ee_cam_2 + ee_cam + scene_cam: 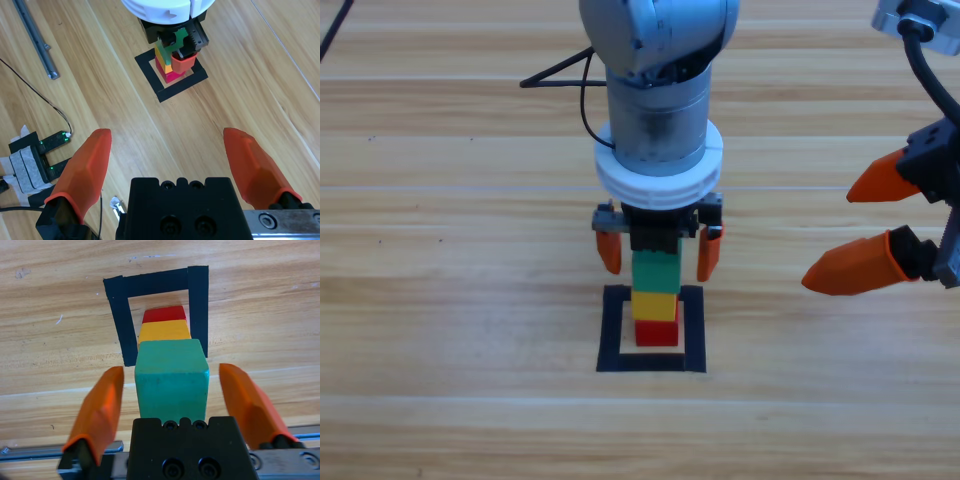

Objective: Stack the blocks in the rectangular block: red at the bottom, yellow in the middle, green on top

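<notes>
Lower centre of my high view: the three blocks stand stacked inside the rectangular block (653, 367), the black tape outline on the wooden desk (440, 300). Red (657, 332) sits at the bottom, yellow (656, 305) on it, green (655, 268) on top. The grey body of the left arm comes down from the top edge and hides the top of the stack from above. The left gripper (659, 251) hangs over the stack with its orange jaws spread wide, one on either side of green with a clear gap at each face; it grips nothing. At the right edge of the frame the right gripper (865, 228) waits well apart from the stack, jaws wide open and empty. In the right wrist view a metal rail (34, 37) lies upper left, and a black device with green lights (42, 160) and a thin cable (35, 92) sit at the left edge.
</notes>
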`<action>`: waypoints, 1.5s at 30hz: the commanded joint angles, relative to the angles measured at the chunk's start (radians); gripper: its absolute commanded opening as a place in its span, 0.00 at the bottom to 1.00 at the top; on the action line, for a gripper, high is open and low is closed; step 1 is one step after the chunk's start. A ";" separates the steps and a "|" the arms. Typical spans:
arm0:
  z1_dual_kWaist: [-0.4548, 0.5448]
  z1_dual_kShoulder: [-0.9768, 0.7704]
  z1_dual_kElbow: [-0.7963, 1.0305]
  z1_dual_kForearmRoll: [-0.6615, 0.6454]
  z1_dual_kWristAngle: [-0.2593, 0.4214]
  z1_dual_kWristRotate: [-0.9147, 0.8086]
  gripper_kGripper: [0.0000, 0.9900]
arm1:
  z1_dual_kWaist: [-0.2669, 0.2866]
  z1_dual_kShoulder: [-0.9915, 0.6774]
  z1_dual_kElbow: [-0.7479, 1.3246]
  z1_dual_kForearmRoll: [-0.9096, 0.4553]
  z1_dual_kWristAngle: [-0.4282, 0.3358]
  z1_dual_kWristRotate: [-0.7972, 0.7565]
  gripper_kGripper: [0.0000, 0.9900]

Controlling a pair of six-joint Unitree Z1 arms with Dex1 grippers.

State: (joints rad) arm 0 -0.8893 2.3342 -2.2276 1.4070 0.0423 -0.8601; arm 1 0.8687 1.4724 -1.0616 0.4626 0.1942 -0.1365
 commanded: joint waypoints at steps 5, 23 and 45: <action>-0.014 -0.015 0.005 0.007 0.025 0.006 1.00 | -0.028 0.016 0.014 0.002 0.025 0.006 0.99; 0.041 -0.647 0.575 -0.353 0.100 0.207 1.00 | -0.028 0.019 0.012 0.002 0.025 0.006 0.99; -0.120 -0.754 0.910 -0.652 0.146 0.314 1.00 | -0.028 0.025 0.011 0.002 0.024 0.006 0.99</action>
State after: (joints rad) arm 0 -0.9873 1.5836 -1.3459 0.7648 0.1738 -0.5351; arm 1 0.8686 1.4724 -1.0615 0.4628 0.2123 -0.1365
